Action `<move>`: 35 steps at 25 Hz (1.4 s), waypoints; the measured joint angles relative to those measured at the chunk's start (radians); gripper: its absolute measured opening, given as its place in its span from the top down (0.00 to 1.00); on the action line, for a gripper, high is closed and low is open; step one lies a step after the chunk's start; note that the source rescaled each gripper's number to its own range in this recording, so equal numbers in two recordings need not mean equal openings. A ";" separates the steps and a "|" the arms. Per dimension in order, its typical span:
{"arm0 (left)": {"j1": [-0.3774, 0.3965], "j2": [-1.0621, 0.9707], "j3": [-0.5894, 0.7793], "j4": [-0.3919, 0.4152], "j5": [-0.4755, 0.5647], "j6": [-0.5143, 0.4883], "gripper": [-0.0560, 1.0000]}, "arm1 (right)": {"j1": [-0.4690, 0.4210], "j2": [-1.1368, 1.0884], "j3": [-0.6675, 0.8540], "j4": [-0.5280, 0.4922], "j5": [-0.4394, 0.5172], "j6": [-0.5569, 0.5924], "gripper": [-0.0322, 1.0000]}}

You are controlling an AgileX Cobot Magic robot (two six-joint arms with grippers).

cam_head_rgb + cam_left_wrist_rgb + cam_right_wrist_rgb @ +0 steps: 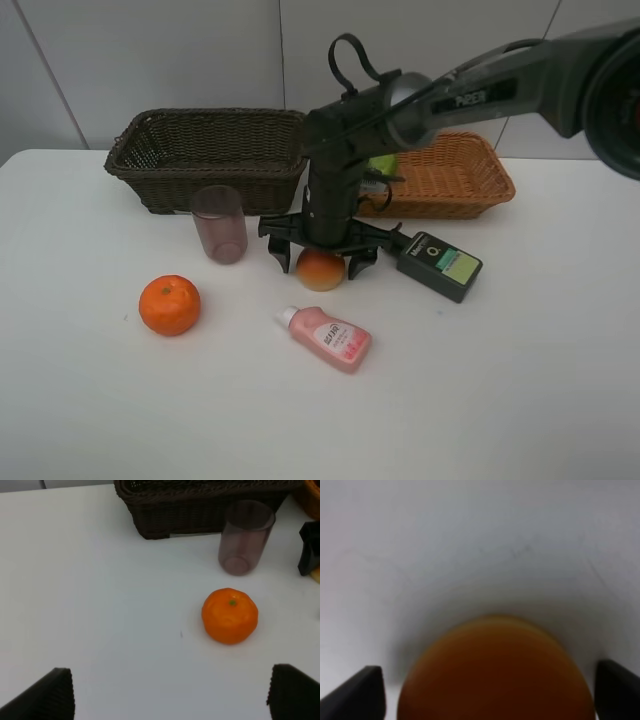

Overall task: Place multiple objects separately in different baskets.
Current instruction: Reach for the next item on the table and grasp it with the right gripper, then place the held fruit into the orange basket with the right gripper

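Pick step on the peach [320, 272], mid-desk [520, 380]. My R hand [320, 262] hangs straight down over it, jaws spread wide, one each side, not clamped. Whether they touch the fruit I can't tell, as the wrist view's blurry. Next: close gently, lift, carry far-right to the tan basket [490, 190], the closest one. L hand [172, 697] is also spread and empty, near the orange [230, 615].

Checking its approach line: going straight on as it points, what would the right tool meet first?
The peach, most likely: the right tool points down over it, open, a finger on each side. How far above it is unclear.
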 joint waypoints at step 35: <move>0.000 0.000 0.000 0.000 0.000 0.000 0.00 | 0.002 -0.093 0.000 -0.031 0.084 -0.218 0.76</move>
